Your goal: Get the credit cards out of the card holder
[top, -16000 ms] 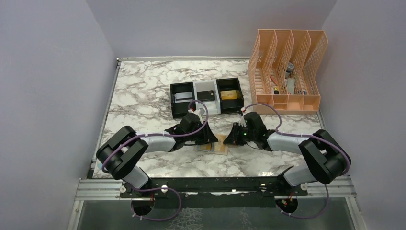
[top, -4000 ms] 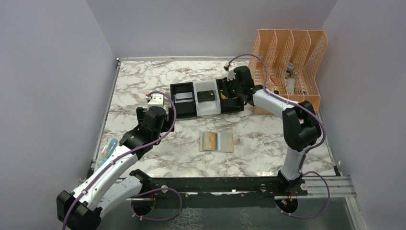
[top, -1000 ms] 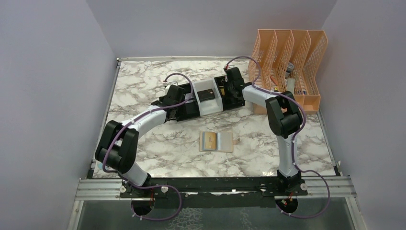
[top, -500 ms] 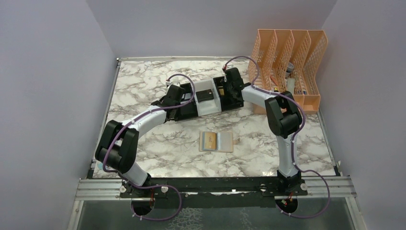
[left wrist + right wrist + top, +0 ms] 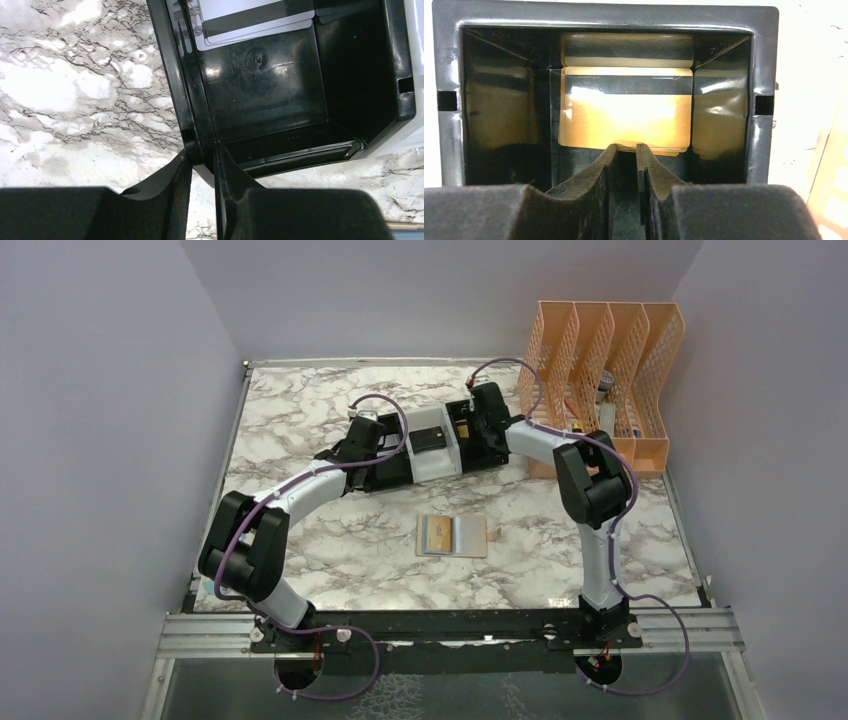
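Note:
The tan card holder [image 5: 452,536] lies open mid-table with a gold card [image 5: 435,534] showing in its left pocket, far from both grippers. My left gripper [image 5: 202,157] is shut on the left wall of the left black bin [image 5: 170,75], close to its near corner. A silvery credit card [image 5: 250,22] lies in that bin. My right gripper [image 5: 626,148] hangs inside the right black bin [image 5: 446,60], jaws a narrow gap apart, tips at the near edge of the gold cards [image 5: 626,107]. Nothing shows between them. A dark grey card [image 5: 431,439] lies in the white bin [image 5: 437,462].
The three bins stand joined in a slightly skewed row at mid-table. A large peach mesh file organizer [image 5: 600,390] with small items stands at the back right, close to my right arm. Grey walls close in the marble table [image 5: 300,410] on the left, back and right.
My left gripper has closed on the black bin's wall. The right arm has moved into the right black bin, and the bins have turned a little. The card holder has stayed mid-table.

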Available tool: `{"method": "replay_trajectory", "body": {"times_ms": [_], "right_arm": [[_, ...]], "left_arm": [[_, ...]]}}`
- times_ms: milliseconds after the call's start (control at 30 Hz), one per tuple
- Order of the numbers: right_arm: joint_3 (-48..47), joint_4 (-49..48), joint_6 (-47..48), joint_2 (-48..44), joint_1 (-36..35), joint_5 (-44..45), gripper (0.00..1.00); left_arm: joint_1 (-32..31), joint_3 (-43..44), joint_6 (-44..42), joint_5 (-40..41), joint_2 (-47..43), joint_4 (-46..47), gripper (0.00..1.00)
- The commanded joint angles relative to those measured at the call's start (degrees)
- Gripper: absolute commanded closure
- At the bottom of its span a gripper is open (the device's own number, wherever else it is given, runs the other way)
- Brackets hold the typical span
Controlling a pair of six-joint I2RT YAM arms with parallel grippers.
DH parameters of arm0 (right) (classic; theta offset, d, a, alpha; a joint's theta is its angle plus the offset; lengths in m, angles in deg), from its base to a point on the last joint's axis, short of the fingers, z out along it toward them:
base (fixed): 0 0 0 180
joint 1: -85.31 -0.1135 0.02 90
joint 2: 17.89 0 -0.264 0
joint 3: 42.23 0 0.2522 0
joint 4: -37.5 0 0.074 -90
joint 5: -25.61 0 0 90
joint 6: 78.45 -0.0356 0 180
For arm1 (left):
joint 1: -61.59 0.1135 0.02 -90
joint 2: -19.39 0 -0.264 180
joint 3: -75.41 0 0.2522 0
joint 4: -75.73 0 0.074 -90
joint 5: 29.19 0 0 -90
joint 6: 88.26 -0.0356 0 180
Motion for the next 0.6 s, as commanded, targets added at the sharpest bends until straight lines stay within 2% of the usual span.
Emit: {"method": "replay_trajectory", "body": {"times_ms": [0, 200, 367, 567], "right_arm": [[1.74, 2.84, -1.26, -1.79, 0.22, -2.65, 0.78], [4.98, 3.73, -2.14, -10.87, 0.23, -8.00, 0.73], [8.49, 3.28, -2.24, -16.88, 0.23, -11.69, 0.65], [11.01, 6.07, -4.77, -21.08, 0.18, -14.31, 0.62]], "left_arm": [[-0.94, -0.61, -2.78, -2.79, -1.24, -3.18, 0.84], [-0.91, -0.19, -0.71, -3.59, -3.71, -3.87, 0.69], [-0.88, -0.50, 0.46, -3.24, -5.97, -4.09, 0.47], [-0.88, 0.02, 1.69, -3.33, -8.86, -5.65, 0.36]]}}
